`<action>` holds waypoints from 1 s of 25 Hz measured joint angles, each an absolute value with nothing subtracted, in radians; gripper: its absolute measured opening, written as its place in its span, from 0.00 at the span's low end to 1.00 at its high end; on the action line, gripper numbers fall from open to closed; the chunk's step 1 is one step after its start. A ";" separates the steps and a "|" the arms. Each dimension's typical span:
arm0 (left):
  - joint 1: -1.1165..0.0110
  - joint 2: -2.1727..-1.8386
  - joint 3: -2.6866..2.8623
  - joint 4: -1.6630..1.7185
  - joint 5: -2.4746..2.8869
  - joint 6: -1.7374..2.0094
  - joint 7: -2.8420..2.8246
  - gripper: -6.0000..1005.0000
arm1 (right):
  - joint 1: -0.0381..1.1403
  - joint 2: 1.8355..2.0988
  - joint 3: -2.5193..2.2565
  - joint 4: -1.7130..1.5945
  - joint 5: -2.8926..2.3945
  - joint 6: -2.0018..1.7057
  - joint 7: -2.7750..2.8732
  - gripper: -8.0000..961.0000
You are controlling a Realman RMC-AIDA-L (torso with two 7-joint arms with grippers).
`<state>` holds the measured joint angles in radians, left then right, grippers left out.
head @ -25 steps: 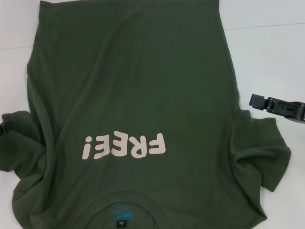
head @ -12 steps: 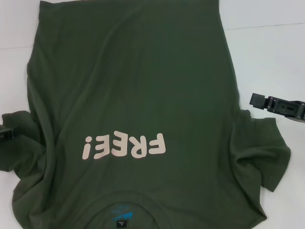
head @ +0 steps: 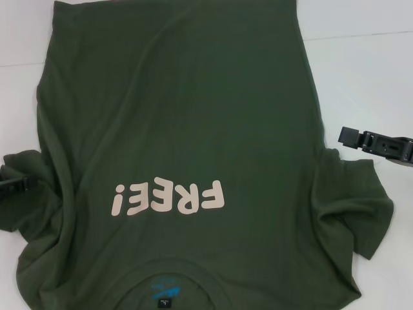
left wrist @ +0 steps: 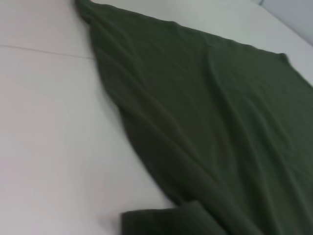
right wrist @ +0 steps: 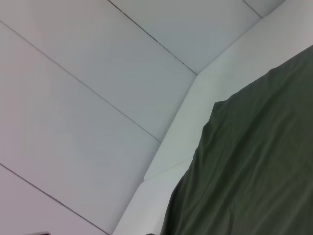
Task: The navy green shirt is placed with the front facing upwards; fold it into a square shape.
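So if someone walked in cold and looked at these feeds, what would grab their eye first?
The navy green shirt would: it lies front up and fills most of the white table, with pale pink "FREE!" lettering on the chest near the robot. Next, the two dark end effectors: the left end effector over the shirt's left sleeve, the right end effector above the table just beyond the right sleeve.

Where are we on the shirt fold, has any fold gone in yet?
No fold yet: the navy green shirt lies spread face up on the white table, lettering showing. In hand: the left gripper is at the left sleeve; the right gripper sits just above the right sleeve. Every fold is left.
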<state>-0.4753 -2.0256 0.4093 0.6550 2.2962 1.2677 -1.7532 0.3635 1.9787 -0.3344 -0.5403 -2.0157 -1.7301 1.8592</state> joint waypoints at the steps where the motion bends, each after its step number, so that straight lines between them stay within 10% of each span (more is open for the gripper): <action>1: -0.475 -2.026 0.408 0.655 2.296 1.279 -1.753 0.88 | 0.363 1.979 -0.334 -0.540 -2.016 -1.730 1.859 0.86; 25: -0.482 -2.024 0.400 0.681 2.293 1.436 -1.754 0.87 | 0.363 1.982 -0.335 -0.534 -2.017 -1.732 1.859 0.86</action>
